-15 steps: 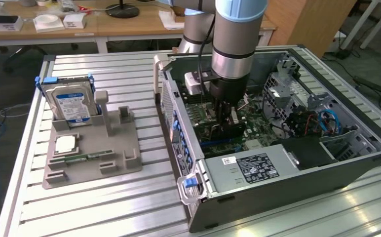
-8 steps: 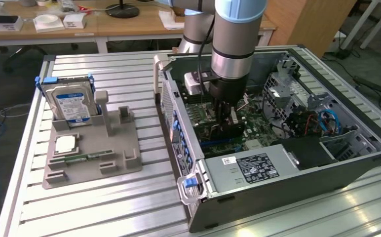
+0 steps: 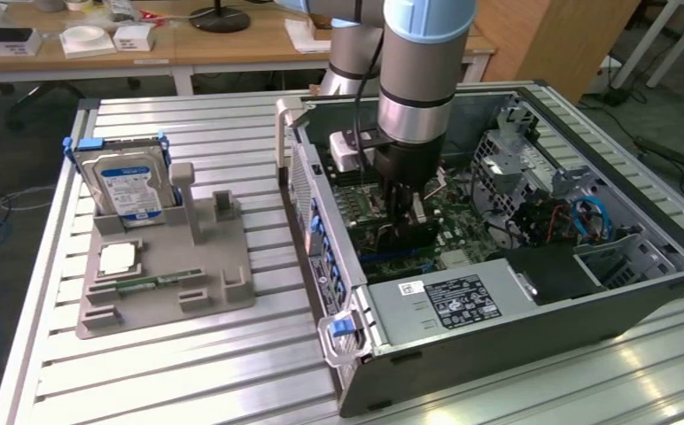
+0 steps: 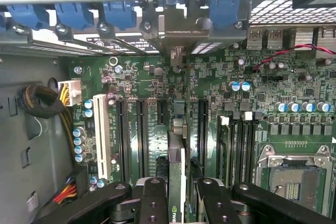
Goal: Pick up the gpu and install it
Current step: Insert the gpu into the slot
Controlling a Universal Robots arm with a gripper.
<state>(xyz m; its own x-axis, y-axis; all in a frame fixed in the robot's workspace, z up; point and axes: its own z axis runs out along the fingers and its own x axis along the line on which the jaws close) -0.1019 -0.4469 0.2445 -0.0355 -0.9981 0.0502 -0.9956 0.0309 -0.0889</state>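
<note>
My gripper (image 3: 399,228) is lowered into the open computer case (image 3: 555,310), over the green motherboard (image 4: 136,77). It is shut on the gpu (image 4: 177,156), a thin dark card seen edge-on between the two black fingers (image 4: 153,199). The card stands upright along a long black expansion slot, and its silver bracket end (image 4: 178,38) reaches the case's rear wall by the blue latches (image 4: 119,14). In the exterior view the gpu (image 3: 380,237) is a dark slab under the gripper, low on the board. Whether it sits fully in the slot I cannot tell.
A grey fixture (image 3: 200,297) at the exterior view's left carries a hard drive (image 3: 129,186) in a blue caddy, a square chip (image 3: 120,258) and a green memory stick (image 3: 153,283). Inside the case are the processor socket (image 4: 294,177), cable bundles (image 4: 42,102) and a labelled power supply (image 3: 461,301).
</note>
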